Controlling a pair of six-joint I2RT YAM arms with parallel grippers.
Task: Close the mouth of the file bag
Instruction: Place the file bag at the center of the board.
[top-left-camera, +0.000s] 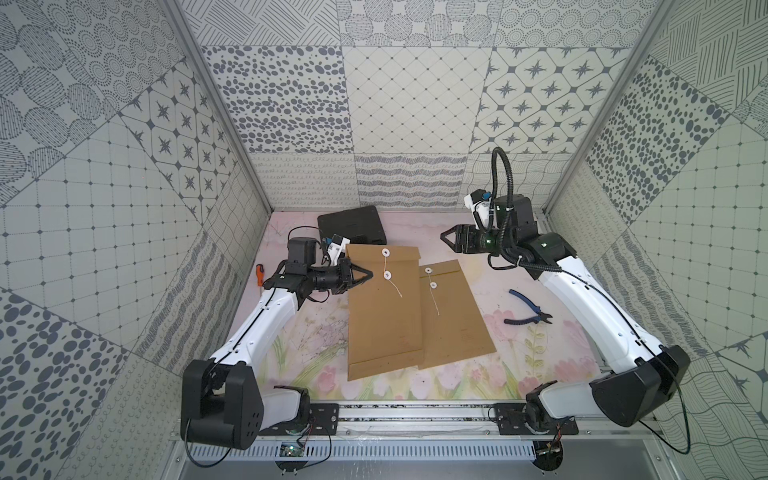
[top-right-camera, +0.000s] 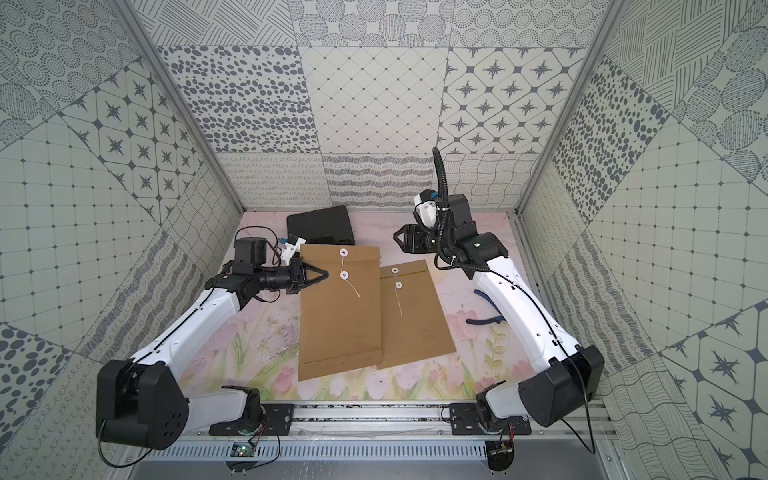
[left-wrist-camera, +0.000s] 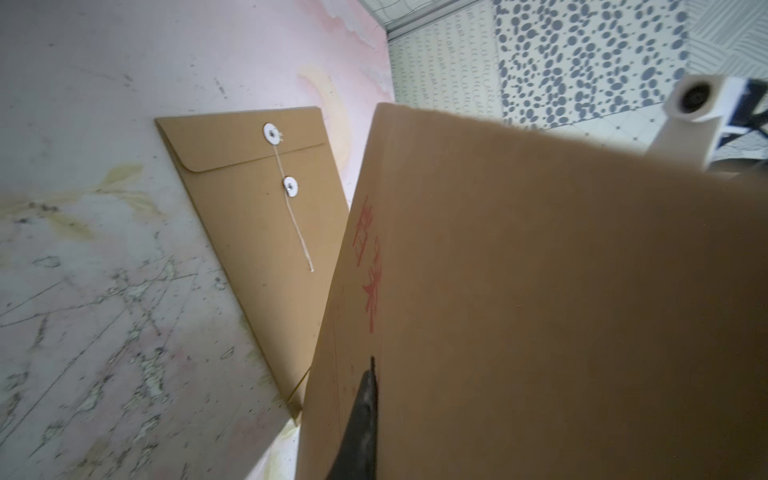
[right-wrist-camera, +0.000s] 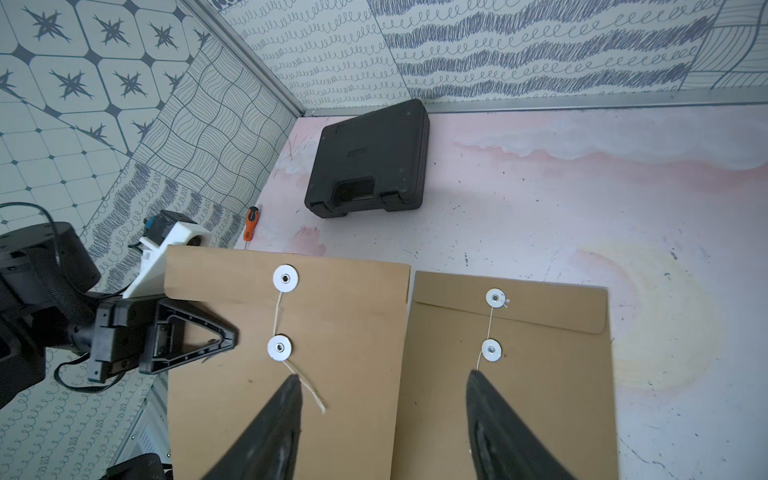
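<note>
File bag (top-left-camera: 384, 324) looks light and floppy, plain kraft paper; your left tool (top-left-camera: 370, 275) is clamped tight on its side edge, tilting that side off the desk (top-left-camera: 519, 357). Your right tool (right-wrist-camera: 383, 376) hangs spread and empty above the loose string (right-wrist-camera: 310, 392): pinch its thin, slippery tail.

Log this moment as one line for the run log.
left gripper: shut on file bag edge | right gripper: open, clear of both bags | string: tail loose | second bag: lying flat
</note>
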